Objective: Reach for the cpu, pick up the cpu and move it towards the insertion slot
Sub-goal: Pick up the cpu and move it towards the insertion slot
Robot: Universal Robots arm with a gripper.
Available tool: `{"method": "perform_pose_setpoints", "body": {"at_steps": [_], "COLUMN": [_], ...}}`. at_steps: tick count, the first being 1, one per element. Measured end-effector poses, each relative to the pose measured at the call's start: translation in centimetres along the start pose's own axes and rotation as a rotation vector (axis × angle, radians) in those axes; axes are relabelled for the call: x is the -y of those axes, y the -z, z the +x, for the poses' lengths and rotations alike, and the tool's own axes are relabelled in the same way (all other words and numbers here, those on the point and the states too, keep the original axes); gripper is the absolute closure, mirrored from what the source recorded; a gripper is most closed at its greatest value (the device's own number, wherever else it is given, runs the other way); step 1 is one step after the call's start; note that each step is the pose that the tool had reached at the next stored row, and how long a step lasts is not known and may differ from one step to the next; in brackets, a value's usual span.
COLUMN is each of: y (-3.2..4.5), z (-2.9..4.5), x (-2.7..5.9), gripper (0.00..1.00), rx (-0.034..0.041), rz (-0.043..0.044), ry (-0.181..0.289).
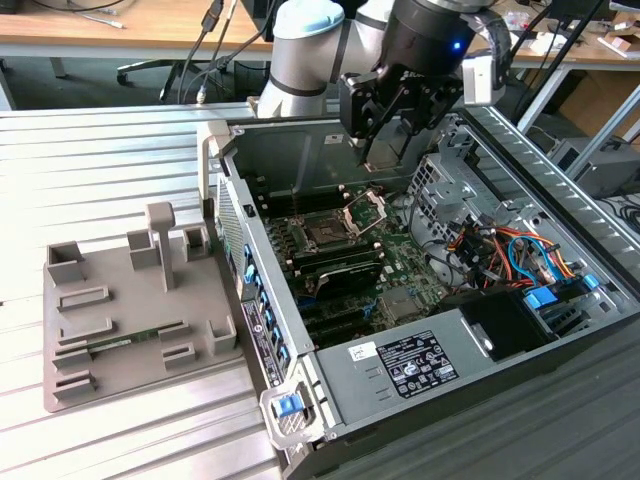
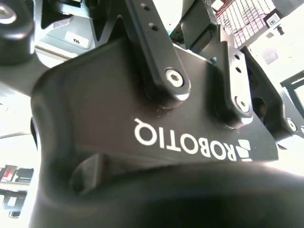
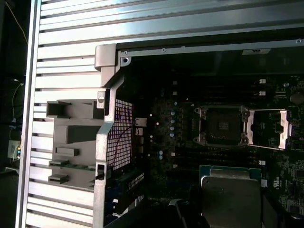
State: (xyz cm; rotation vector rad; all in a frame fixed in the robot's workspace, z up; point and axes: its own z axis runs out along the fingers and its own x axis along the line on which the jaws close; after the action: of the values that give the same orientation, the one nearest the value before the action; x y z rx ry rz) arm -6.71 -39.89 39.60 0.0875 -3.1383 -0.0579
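Gripper up over the open case, jaws clamped on the cpu, chip flat between them in the first wrist view. Held above the board, near the slot but apart from it; slot bare, bracket swung open.

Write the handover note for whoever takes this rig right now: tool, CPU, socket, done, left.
Tool: up above the open case, over the board's far end; it carries the cpu, seen at the tool in the first wrist view. Fingers are clamped on it.
Slot: empty, bracket swung open.
Tray on the exterior view's left: memory stick lies in it.
Done: reach and pickup, cpu brought over the board.
Left: the cpu is not at the slot yet.
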Motion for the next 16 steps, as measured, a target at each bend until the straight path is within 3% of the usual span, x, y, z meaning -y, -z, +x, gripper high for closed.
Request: {"method": "perform_pose_setpoints", "body": {"at_steps": [16], "y": [0.0], "z": [-0.94], "x": [0.05], "gripper": [0.45], "rx": [0.0], "rz": [0.0], "ry": [0.0]}}
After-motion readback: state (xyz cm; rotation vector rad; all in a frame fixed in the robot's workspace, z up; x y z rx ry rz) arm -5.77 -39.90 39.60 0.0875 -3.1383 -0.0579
